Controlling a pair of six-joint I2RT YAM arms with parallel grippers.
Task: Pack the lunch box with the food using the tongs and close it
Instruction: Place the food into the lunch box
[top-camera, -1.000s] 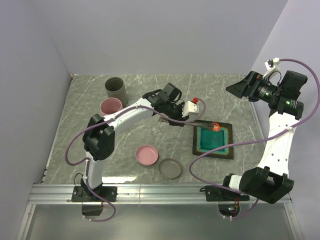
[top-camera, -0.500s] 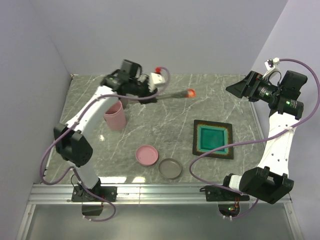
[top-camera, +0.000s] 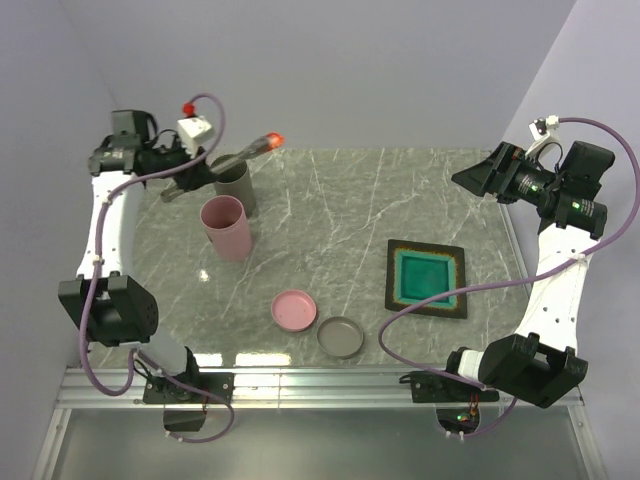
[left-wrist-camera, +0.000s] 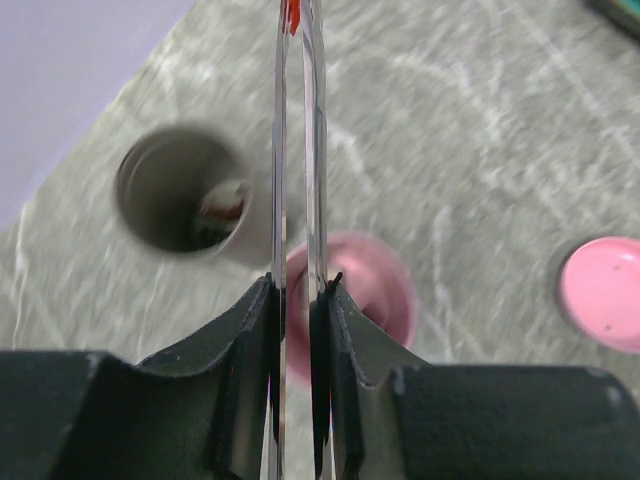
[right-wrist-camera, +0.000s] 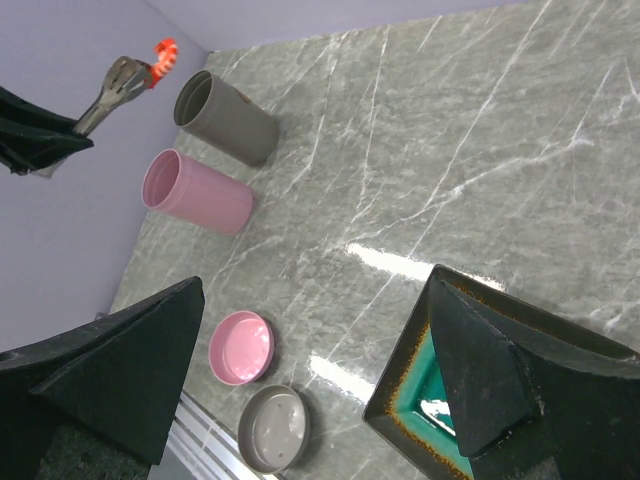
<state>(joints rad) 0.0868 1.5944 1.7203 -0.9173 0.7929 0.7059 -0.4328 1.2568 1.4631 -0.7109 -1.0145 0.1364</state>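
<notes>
Pale lavender walls close in a grey-green marbled worktop. Raised over its far left corner, the left hand is clamped on long, thin dark grey metal tongs, its fingers pressing the two slim arms nearly together. The tong tips pinch a small orange-red shrimp-like piece, held in the air near the rim of an upright grey cylindrical cup and not inside it. The left wrist view shows something pale with a dark patch at the bottom of that cup (too blurred to name).

Just in front of the grey cup stands a tall pink cylindrical cup. Nearer the arm bases lie a round pink lid and a round grey lid, side by side and almost touching. To the right sits a square teal dish with a dark rim.

The right hand hangs high over the far right side, fingers spread wide and holding nothing.
</notes>
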